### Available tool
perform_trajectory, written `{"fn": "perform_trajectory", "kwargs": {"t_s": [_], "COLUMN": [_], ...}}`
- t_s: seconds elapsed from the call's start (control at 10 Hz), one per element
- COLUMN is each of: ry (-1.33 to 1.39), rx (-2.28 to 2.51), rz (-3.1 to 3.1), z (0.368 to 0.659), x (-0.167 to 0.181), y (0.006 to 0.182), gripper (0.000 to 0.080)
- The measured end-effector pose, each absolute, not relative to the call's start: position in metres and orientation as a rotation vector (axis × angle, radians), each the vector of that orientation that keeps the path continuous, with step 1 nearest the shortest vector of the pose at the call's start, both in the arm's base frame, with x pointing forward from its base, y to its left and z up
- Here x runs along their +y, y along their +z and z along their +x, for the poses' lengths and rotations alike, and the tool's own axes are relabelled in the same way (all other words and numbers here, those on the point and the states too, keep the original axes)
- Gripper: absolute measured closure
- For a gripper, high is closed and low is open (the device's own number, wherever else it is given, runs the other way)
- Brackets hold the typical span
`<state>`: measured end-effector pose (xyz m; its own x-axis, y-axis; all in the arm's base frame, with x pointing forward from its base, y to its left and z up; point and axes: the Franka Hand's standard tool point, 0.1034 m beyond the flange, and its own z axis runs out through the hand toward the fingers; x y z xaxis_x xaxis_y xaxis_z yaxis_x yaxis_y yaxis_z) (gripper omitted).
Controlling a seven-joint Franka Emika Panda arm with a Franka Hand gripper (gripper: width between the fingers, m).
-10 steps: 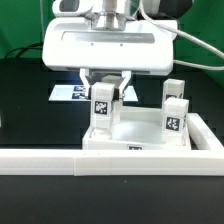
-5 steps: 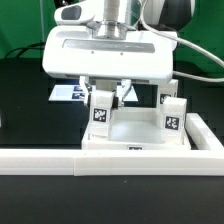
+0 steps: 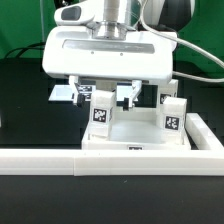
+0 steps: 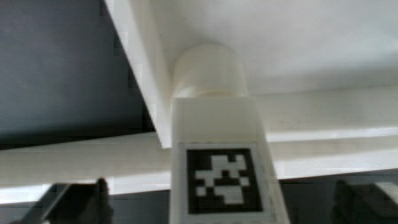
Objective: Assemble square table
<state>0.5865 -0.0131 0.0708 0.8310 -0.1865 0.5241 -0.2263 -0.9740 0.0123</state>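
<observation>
Standing upright on the table top (image 3: 135,138), a leg (image 3: 102,112) sits at about 9 o'clock from another leg (image 3: 174,118), while the gripper (image 3: 104,97) hangs released over it, fingers (image 3: 83,93) spread apart on both sides.

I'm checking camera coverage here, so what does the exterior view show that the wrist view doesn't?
Only the exterior view shows a second tagged leg standing on the square table, the long white rail in front, and the marker board behind. Only the wrist view shows the leg's rounded end meeting the table's rim close up. Both show the tagged leg between the open gripper fingers.
</observation>
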Motion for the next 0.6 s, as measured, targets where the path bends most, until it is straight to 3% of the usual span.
{"fn": "perform_trajectory", "kwargs": {"t_s": [0.6], "ry": [0.806], "rx": [-0.337], "rz": [2.944], "z": [0.5857], "x": [-0.0141], "y": [0.069], "gripper": [0.015]}}
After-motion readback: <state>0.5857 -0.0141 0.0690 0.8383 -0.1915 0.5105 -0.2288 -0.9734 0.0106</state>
